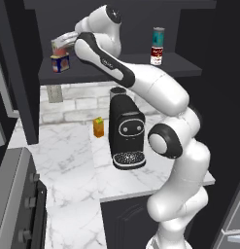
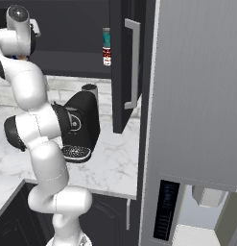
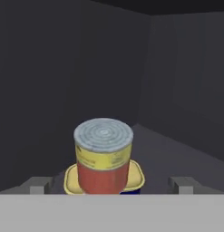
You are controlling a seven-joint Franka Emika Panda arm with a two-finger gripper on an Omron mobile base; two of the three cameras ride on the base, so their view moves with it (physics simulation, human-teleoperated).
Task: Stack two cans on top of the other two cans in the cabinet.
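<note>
Second stack — red-orange can seated on blue tin at cabinet shelf left, teal can already atop red-and-white can; gripper jaws spread apart, nothing held — next, withdraw clear

A teal can stands on a red-and-white can on the cabinet shelf, above a black coffee machine on the marble desk.

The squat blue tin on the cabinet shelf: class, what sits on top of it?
A small red-orange can with a silver top stands upright on the squat blue tin. The can covers the middle of the tin's lid; its yellow rim shows around the can's base.
</note>
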